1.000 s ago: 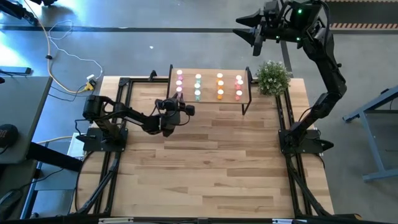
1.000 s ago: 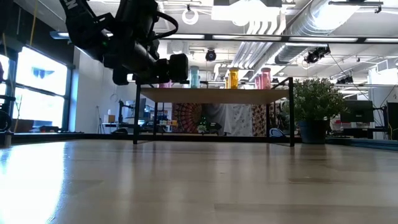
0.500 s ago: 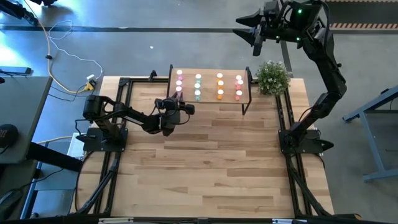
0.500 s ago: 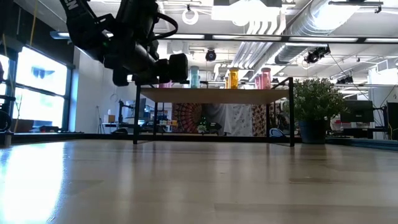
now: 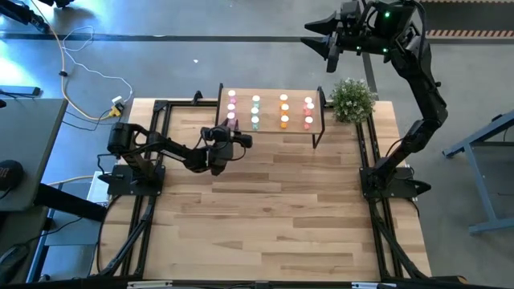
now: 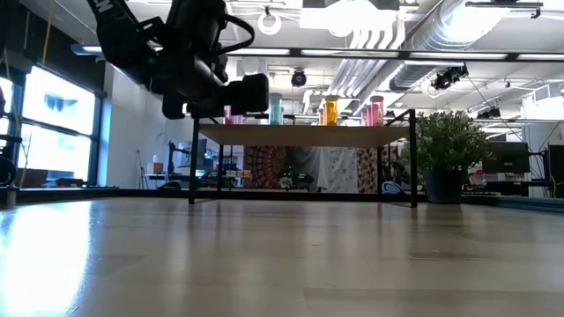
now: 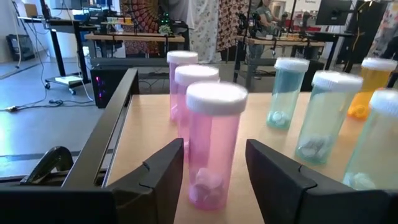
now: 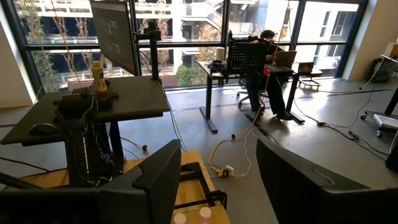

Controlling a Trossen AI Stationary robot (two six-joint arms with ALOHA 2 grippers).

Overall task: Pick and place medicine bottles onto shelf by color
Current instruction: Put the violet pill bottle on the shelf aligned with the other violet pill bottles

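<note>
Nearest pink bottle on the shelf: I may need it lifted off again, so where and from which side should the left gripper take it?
Grip the pink bottle on its straight body, below the wider white cap, coming level from the shelf's front edge. It stands upright between the open fingers of the left gripper, and two more pink bottles close behind block the back.

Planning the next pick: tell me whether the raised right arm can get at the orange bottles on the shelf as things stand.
Probably yes: the right gripper hangs open, high behind the light-wood shelf, nothing blocks the small orange capped bottles, and the left gripper is at the pink column.
</note>
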